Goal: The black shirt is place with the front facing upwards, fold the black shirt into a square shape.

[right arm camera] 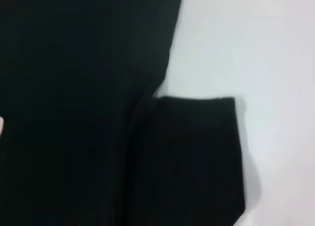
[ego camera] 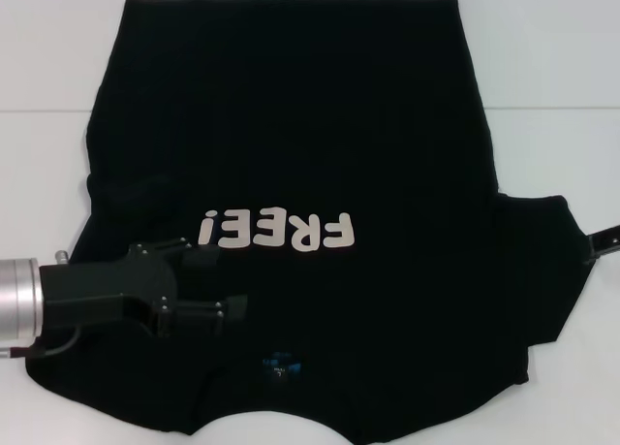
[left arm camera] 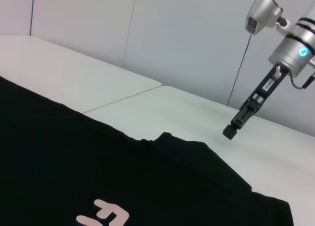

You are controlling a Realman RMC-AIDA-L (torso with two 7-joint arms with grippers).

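Black shirt (ego camera: 291, 154) lay spread on a white table (ego camera: 542, 67) (pale wall behind), left gripper (ego camera: 228, 282) hovered over it, jaws apart, right gripper (left arm camera: 232, 130) beside the sleeve, grip state unclear.

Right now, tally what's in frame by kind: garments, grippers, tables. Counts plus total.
Garments: 1, the plain black short-sleeved cotton T-shirt with cream "FREE!" letters, spread flat.
Grippers: 2, the black left gripper over the shirt's left side, fingers apart; the black right gripper off the shirt's right sleeve above the table.
Tables: 1, the white table.
Total: 4.
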